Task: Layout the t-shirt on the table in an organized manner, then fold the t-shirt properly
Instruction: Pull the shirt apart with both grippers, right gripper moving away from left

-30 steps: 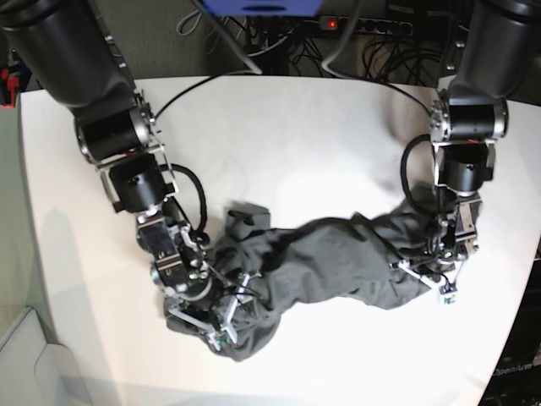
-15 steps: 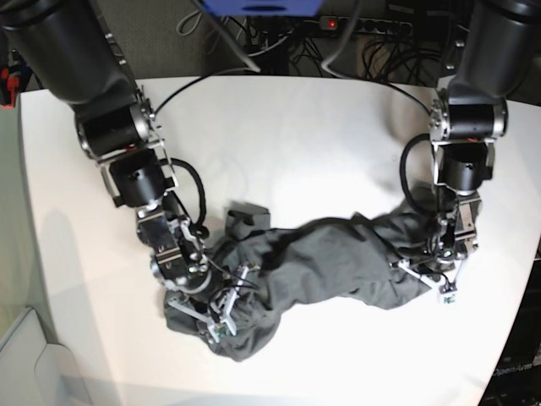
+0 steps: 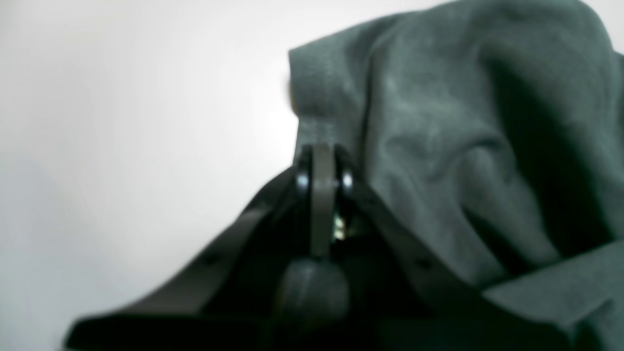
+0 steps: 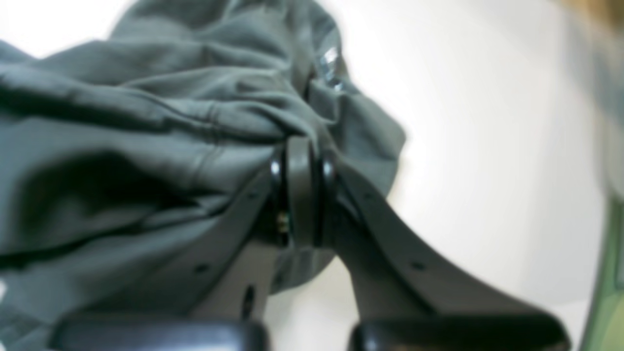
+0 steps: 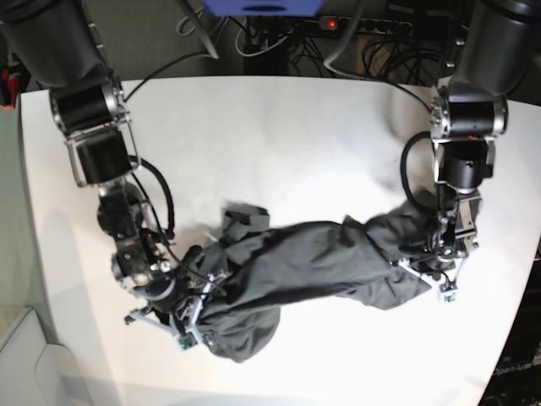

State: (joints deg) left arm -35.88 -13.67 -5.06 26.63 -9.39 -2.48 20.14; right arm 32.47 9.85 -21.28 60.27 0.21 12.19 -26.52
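Note:
The dark grey t-shirt (image 5: 296,262) lies crumpled in a long bunch across the white table (image 5: 279,135), stretched between both grippers. On the base view's left, my right gripper (image 5: 191,320) is shut on the shirt's bunched lower-left end. The right wrist view shows its jaws closed on a fold of the t-shirt (image 4: 146,146) at the gripper (image 4: 300,146), with a small pale mark (image 4: 331,61) just beyond. On the base view's right, my left gripper (image 5: 428,271) is shut on the other end. In the left wrist view the gripper (image 3: 319,148) pinches an edge of the t-shirt (image 3: 438,122).
Cables and a power strip (image 5: 363,25) lie behind the table's far edge, beside a blue object (image 5: 262,7). The table's left edge (image 5: 25,220) and front edge are close to the right arm. A pale grey surface (image 5: 21,359) sits off the front-left corner.
My right gripper has gone from open to shut on the shirt's end and moved left, dragging that end and stretching the cloth. The left arm has stayed put.

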